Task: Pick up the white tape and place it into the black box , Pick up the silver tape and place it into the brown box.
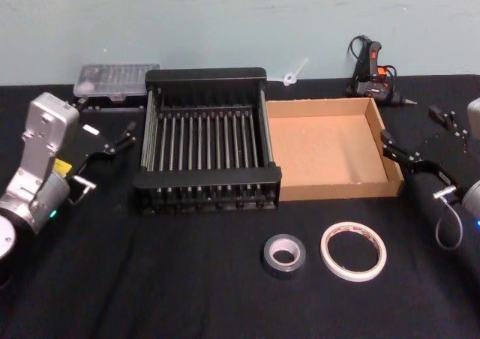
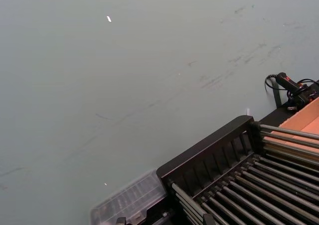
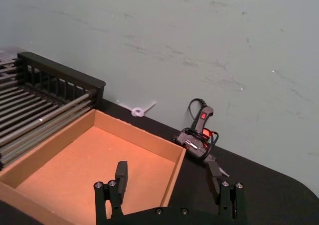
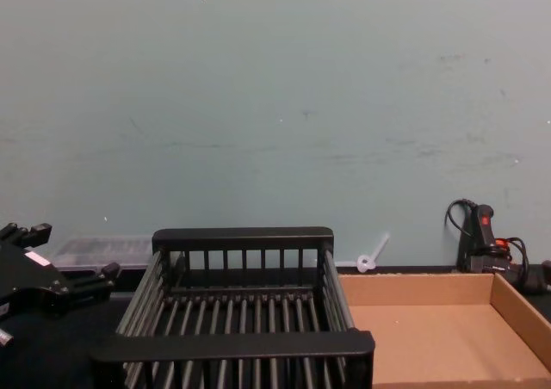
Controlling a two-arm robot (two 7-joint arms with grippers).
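My left hand (image 1: 120, 139) hangs open and empty at the left of the counter (image 1: 187, 294), just beside the left wall of the black box (image 1: 206, 140). My right hand (image 1: 420, 148) is over at the right, close to the right wall of the brown box (image 1: 328, 155), its fingers (image 3: 120, 174) spread wide with nothing between them. The two boxes sit side by side toward the far half of the counter, the black one on the left, touching or nearly touching the brown one. Both are bare inside. The silver tape (image 1: 284, 255) lies flat on the near part of the counter, in front of the seam between the boxes, and the white tape (image 1: 353, 250) lies flat just to its right, close but apart from it. A glue gun (image 1: 375, 76) rests at the far right by the wall, and a clear plastic case (image 1: 116, 80) at the far left.
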